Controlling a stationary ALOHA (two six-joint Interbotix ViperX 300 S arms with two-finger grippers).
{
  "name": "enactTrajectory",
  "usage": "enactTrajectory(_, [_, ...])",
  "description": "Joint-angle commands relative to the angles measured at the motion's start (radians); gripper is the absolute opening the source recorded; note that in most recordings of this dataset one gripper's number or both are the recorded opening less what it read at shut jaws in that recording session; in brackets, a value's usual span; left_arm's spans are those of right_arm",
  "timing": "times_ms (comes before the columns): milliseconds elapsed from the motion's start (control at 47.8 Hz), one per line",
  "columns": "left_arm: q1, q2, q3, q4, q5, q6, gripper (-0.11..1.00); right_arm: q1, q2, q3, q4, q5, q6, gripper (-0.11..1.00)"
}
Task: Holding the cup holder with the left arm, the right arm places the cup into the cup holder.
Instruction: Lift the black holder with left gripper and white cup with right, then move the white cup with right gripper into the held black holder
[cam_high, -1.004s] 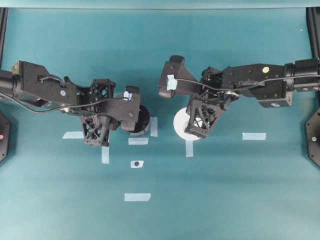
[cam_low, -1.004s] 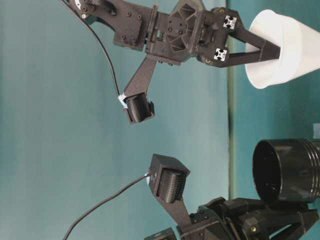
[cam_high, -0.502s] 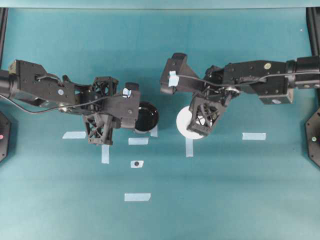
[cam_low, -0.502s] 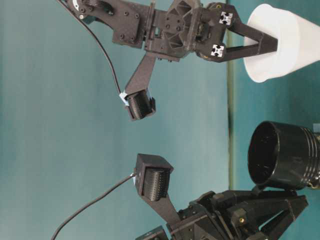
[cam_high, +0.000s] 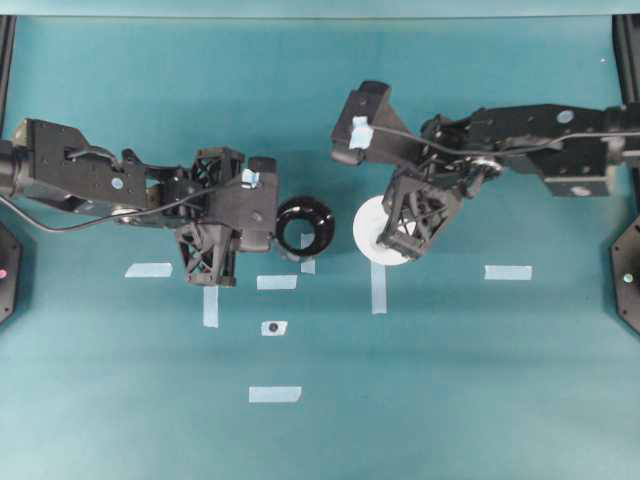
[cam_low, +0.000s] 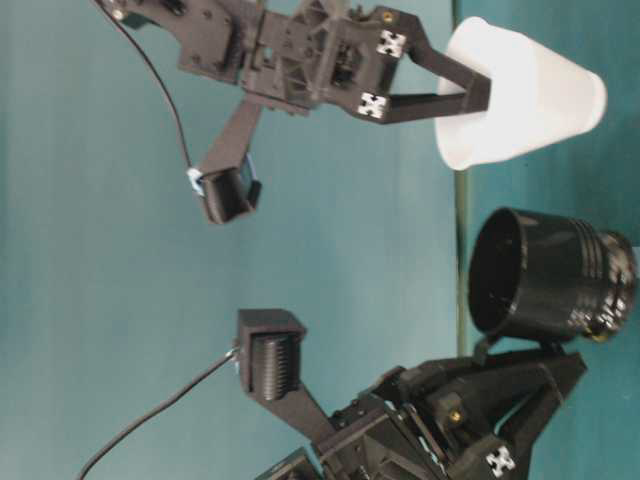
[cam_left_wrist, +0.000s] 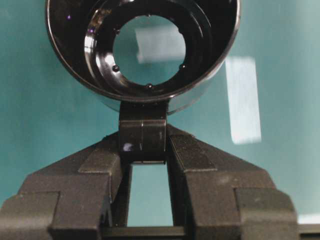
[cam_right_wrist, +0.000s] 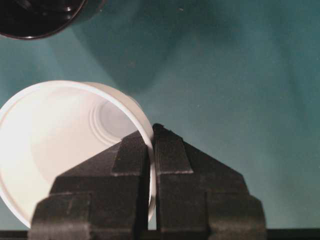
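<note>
The glossy black cup holder (cam_high: 305, 227) hangs in the air left of centre, its mouth tilted towards the cup. My left gripper (cam_high: 274, 231) is shut on its stubby handle (cam_left_wrist: 142, 137), with the ring (cam_left_wrist: 100, 55) just beyond the fingertips (cam_left_wrist: 187, 150). The white cup (cam_high: 371, 236) is held just to the holder's right, apart from it. My right gripper (cam_high: 392, 240) is shut on the cup's rim, one finger inside and one outside (cam_right_wrist: 170, 150). In the table-level view the cup (cam_low: 520, 105) and the holder (cam_low: 545, 275) are both off the table.
Several blue tape strips lie on the teal table (cam_high: 450, 380), among them one (cam_high: 277, 282) below the holder, one (cam_high: 378, 292) below the cup and one (cam_high: 508, 272) further right. A taped black dot (cam_high: 273, 327) sits nearer the front.
The left arm has lifted the holder and carried it right towards the cup, tilting its mouth. The right arm has raised the cup slightly. Both grips are unchanged.
</note>
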Motion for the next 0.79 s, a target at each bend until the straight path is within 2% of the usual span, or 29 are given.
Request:
enactTrajectory(0, [-0.003, -0.037, -0.002, 0.002, -0.044, -0.003, 0.23, -0.005, -0.121, -0.009, 0.002, -0.003, 0.011, 0.03])
enactTrajectory(146, [-0.003, -0.041, 0.000, 0.002, -0.080, -0.006, 0.23, -0.005, -0.164, -0.023, 0.006, 0.015, 0.012, 0.03])
enactTrajectory(418, [-0.003, -0.043, 0.000, 0.002, -0.152, -0.023, 0.23, 0.009, -0.187, -0.109, 0.008, 0.140, 0.012, 0.03])
enactTrajectory(627, [-0.008, -0.041, -0.006, 0.002, -0.155, -0.023, 0.23, 0.012, -0.189, -0.204, 0.006, 0.173, 0.011, 0.03])
enactTrajectory(774, [-0.015, -0.038, -0.011, 0.002, -0.155, -0.025, 0.23, 0.012, -0.181, -0.232, 0.006, 0.169, 0.011, 0.03])
